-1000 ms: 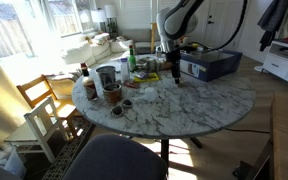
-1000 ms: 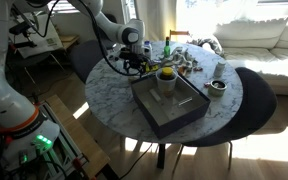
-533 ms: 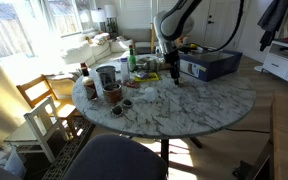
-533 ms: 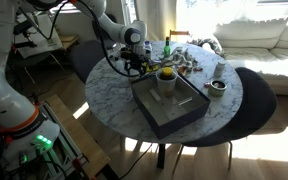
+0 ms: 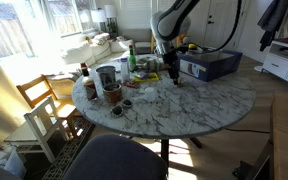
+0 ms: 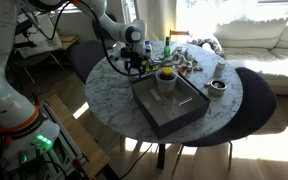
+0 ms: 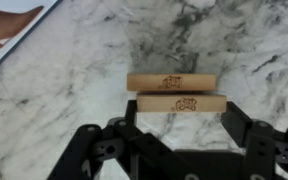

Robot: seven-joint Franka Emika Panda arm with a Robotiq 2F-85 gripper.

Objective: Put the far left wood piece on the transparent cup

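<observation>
Two light wood pieces lie side by side on the marble table. In the wrist view my gripper straddles the nearer wood piece lengthwise, with a finger against each end. The second wood piece lies just beyond it, touching it. The gripper shows low over the table in both exterior views. A clear-looking cup stands among the clutter on the table's far side from the gripper.
A dark open box with a cup holding something yellow sits on the table beside the gripper. Bottles, bowls and small items crowd one side. A wooden chair stands by the table. The box's printed side shows in the wrist view.
</observation>
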